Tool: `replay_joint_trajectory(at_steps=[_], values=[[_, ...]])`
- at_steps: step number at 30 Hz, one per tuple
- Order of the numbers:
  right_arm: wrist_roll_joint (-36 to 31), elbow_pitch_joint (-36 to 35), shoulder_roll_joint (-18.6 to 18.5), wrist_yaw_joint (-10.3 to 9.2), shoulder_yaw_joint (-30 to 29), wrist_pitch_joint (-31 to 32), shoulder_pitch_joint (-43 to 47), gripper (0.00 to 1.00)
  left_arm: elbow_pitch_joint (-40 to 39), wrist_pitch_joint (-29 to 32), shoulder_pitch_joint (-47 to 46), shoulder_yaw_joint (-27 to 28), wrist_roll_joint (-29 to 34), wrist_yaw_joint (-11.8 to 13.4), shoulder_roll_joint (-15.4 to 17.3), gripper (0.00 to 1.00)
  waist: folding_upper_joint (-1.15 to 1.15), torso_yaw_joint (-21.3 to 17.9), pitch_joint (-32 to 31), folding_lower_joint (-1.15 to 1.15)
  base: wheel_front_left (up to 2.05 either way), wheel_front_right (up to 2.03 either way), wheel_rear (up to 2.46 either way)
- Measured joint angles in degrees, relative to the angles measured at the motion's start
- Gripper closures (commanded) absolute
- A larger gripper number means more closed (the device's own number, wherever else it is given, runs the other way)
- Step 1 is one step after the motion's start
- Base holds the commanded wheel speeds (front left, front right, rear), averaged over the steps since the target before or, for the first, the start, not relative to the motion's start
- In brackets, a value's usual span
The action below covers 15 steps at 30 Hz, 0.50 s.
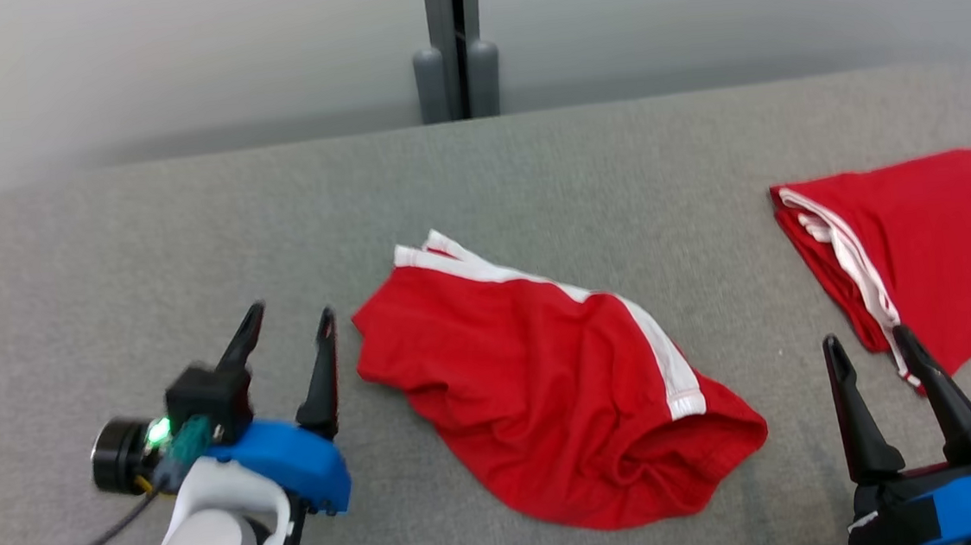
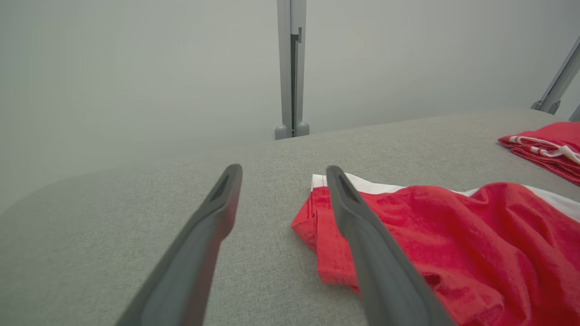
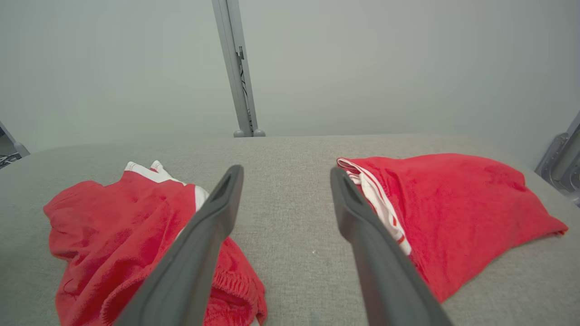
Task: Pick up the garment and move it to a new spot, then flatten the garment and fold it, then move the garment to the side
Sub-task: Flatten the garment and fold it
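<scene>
A red garment (image 1: pixel 546 380) with a white side stripe lies crumpled in the middle of the grey table; the wrist views show it too (image 2: pixel 453 244) (image 3: pixel 118 235). My left gripper (image 1: pixel 290 320) hovers open just left of the garment's left edge, empty, and its right finger (image 2: pixel 362 235) overlaps the cloth's corner in the left wrist view. My right gripper (image 1: pixel 868 339) is open and empty at the lower right, between this garment and a second red one. In the right wrist view (image 3: pixel 285 174) bare table shows between its fingers.
A second red garment (image 1: pixel 917 256) with white trim lies folded at the table's right side (image 3: pixel 453 217) (image 2: pixel 543 147). A grey post (image 1: pixel 455 45) stands behind the table's far edge against a pale wall. The grey table (image 1: pixel 147 264) is bare at the left.
</scene>
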Motion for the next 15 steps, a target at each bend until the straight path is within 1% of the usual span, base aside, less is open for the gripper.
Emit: replay_joint_trajectory(at_steps=[3, 6, 8, 12, 15], values=[[0.0, -0.1, 0.0, 0.00, 0.3, -0.5, -1.7, 0.00, 4.3, 5.4, -6.4, -1.0, -2.0, -2.2, -2.1, 0.00, 0.01, -0.7, 3.0, 0.01, 0.00, 0.00, 0.00], [0.0, 0.5, 0.1, 0.00, 0.6, -0.9, -3.4, 0.00, 8.5, 8.6, -12.3, -1.2, -3.8, -4.3, -3.6, 0.00, 0.01, -1.7, 6.1, 0.02, 0.00, 0.00, 0.00], [0.0, 0.8, 0.1, -0.01, 0.9, -1.3, -4.2, 0.00, 11.5, 9.7, -15.7, -1.5, -4.8, -5.9, -4.5, 0.00, 0.02, -2.2, 7.9, 0.02, 0.00, 0.00, 0.00], [0.4, 1.8, 0.1, 0.00, 1.5, -2.2, -5.8, 0.00, 18.9, 11.9, -21.3, -1.7, -6.0, -9.0, -5.0, 0.00, 0.02, -3.2, 10.5, 0.02, 0.00, 0.00, 0.00], [0.5, 2.7, 0.1, 0.00, 1.9, -2.7, -6.7, 0.00, 23.9, 13.2, -24.9, -2.2, -6.8, -10.6, -5.3, 0.00, 0.02, -3.8, 11.6, 0.01, 0.00, 0.00, 0.00]])
